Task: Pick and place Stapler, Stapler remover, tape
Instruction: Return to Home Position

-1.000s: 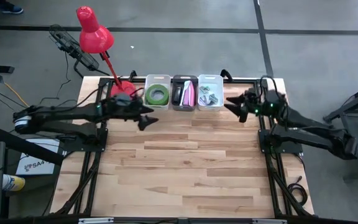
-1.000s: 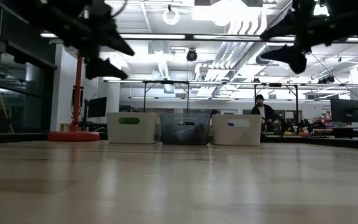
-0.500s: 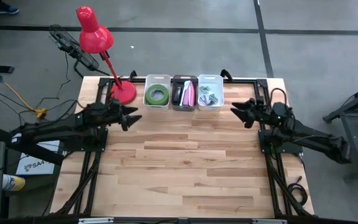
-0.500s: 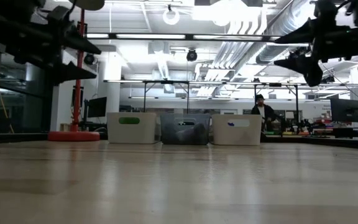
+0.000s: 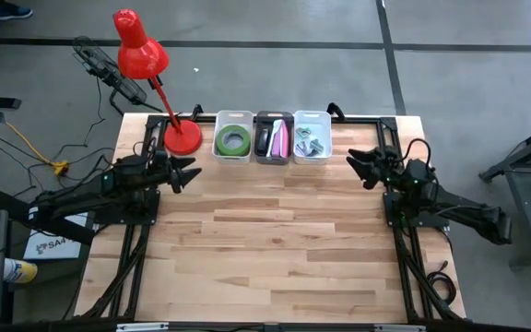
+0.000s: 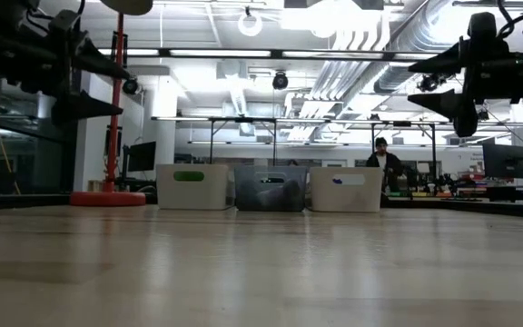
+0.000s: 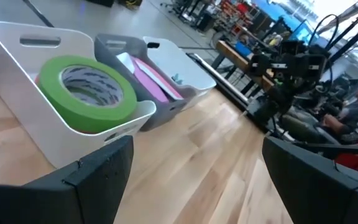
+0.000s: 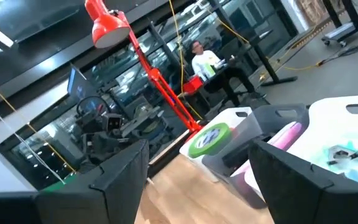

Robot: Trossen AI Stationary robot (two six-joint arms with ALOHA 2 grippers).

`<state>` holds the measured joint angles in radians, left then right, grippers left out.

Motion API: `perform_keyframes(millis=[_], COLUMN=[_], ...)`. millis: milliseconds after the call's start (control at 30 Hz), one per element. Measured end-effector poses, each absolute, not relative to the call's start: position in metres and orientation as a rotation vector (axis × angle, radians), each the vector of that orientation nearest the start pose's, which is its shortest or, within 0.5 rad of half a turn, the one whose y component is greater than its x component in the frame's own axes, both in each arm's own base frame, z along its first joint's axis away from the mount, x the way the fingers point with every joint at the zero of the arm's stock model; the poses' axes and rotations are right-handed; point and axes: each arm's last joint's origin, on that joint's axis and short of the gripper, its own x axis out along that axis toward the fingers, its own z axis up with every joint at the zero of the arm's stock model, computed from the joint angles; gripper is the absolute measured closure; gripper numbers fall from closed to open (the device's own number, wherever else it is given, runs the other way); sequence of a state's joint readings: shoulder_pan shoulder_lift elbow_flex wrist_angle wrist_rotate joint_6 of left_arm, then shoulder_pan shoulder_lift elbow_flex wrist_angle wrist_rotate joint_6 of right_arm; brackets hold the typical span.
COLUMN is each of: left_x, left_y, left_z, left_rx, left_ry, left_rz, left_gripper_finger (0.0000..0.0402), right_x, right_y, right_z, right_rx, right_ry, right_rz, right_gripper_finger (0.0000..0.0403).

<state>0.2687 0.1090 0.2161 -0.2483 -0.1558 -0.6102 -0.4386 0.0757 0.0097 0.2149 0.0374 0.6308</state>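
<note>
Three bins stand in a row at the table's far edge. The left white bin (image 5: 233, 138) holds green tape (image 7: 86, 93), which also shows in the right wrist view (image 8: 209, 138). The grey middle bin (image 5: 274, 138) holds a long pink item (image 7: 151, 78) and a dark one. The right white bin (image 5: 312, 138) holds pale staple removers (image 8: 340, 152). No pink ring shows. My left gripper (image 5: 192, 172) hangs open and empty above the table's left edge. My right gripper (image 5: 353, 166) hangs open and empty by the right edge.
A red desk lamp stands on its round base (image 5: 182, 138) at the far left corner, beside the left bin. The bare wooden tabletop (image 5: 275, 240) stretches from the bins to the near edge. A person (image 6: 381, 163) sits far off in the room behind.
Both arms have drawn back from the bins. My left gripper moved toward the table's left edge, and my right gripper moved toward the right edge and slightly nearer. Both stayed open and empty. The bins and their contents have not moved.
</note>
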Motion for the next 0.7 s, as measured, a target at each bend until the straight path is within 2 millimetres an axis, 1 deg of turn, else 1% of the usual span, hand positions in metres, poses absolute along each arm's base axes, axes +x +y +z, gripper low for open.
perform_keyframes(millis=[233, 400, 467, 600, 700], left_x=[0.084, 0.084, 0.085, 0.089, 0.091], left_y=[0.029, 0.029, 0.029, 0.029, 0.028], left_z=[0.203, 0.204, 0.202, 0.184, 0.174], left_rx=[-0.601, -0.601, -0.6, -0.614, -0.629], left_ry=[0.007, 0.005, 0.005, 0.018, -0.027], left_rz=[0.494, 0.492, 0.491, 0.441, 0.4], left_gripper_finger=[0.0053, 0.0053, 0.0053, 0.0053, 0.0053], right_x=[0.093, 0.096, 0.097, 0.098, 0.099], right_y=[-0.042, -0.034, -0.031, -0.026, -0.023], right_z=[0.177, 0.176, 0.174, 0.169, 0.168], right_rx=[0.578, 0.583, 0.584, 0.589, 0.59], right_ry=[-0.272, -0.246, -0.227, -0.17, -0.15], right_rz=[-0.513, -0.475, -0.488, -0.502, -0.471], right_gripper_finger=[0.0135, 0.0134, 0.0135, 0.0135, 0.0134])
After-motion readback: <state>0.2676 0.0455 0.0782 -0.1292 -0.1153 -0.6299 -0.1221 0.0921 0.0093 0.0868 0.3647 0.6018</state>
